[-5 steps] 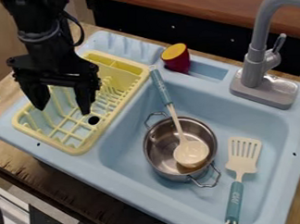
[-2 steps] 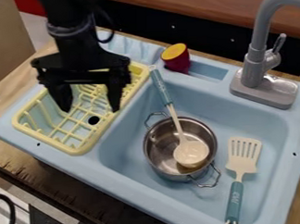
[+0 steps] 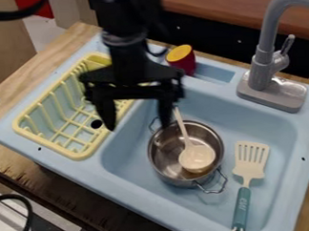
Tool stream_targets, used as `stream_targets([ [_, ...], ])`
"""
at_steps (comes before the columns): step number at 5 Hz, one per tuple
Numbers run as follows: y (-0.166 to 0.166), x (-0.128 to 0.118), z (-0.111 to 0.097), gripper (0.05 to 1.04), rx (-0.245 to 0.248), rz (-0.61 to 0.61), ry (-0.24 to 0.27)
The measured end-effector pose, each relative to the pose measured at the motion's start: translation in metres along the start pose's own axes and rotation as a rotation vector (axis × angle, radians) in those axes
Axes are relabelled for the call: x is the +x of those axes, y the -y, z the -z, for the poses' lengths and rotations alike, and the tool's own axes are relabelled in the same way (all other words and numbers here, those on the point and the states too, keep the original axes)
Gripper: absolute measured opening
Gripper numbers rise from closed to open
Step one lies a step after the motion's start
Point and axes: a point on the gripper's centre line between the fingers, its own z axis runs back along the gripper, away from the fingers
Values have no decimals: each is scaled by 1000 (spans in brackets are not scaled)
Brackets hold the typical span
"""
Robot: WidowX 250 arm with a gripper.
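Above the sink (image 3: 307, 131), between rack (image 3: 79, 154) and pot (image 3: 161, 157), the tool (image 3: 137, 123) hangs empty, fingers apart, while the ladle (image 3: 197, 158) slants up from the pot, seemingly propped by its rim.

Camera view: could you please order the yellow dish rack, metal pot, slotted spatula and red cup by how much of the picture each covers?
Largest to smallest:
1. Yellow dish rack, even partly hidden behind the gripper
2. Metal pot
3. Slotted spatula
4. Red cup
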Motion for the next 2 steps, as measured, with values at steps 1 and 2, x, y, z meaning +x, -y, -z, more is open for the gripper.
stream_targets([
  [1, 21, -15, 8, 999, -13, 9, 5],
  [2, 41, -25, 19, 999, -23, 0, -12],
])
